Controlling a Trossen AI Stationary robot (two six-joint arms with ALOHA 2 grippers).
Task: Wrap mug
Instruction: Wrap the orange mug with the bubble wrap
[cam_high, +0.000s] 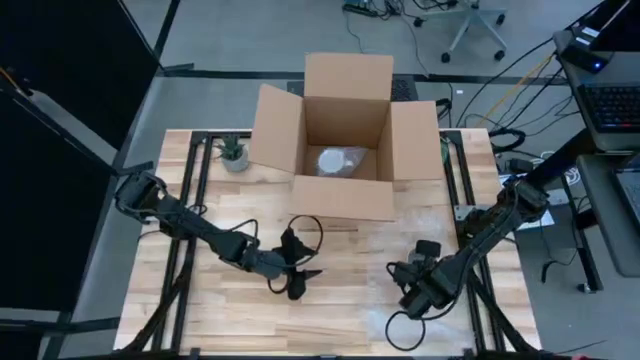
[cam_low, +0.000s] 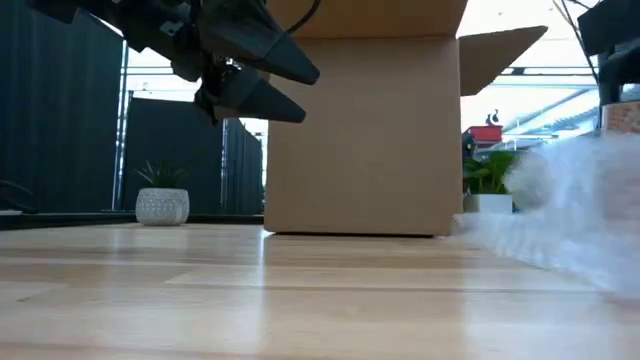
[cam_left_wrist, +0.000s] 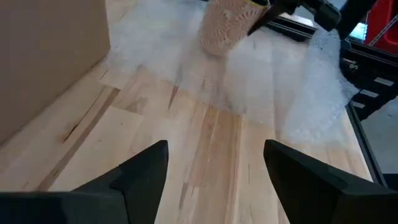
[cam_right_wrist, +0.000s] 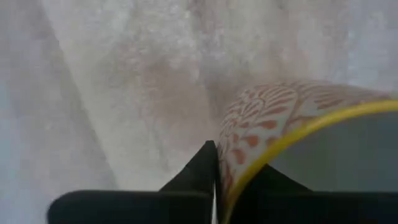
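Two arms sat in front of the cardboard box (cam_high: 346, 130). My right gripper (cam_right_wrist: 217, 180) pinched the mug (cam_right_wrist: 292, 124) rim over bubble wrap (cam_left_wrist: 273, 74); left gripper (cam_left_wrist: 214, 168) hung spread. I read no labels.

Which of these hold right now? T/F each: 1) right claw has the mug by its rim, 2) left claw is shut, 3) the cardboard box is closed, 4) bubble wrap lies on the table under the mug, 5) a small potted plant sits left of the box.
1) True. The right claw pinches the yellow rim of the mug, one finger inside and one outside.
2) False. The left claw is open and holds nothing, hovering above the table.
3) False. The cardboard box has its flaps open, with a pale wrapped item inside.
4) True. The bubble wrap is spread on the wood below the mug.
5) True. The potted plant stands at the box's left.
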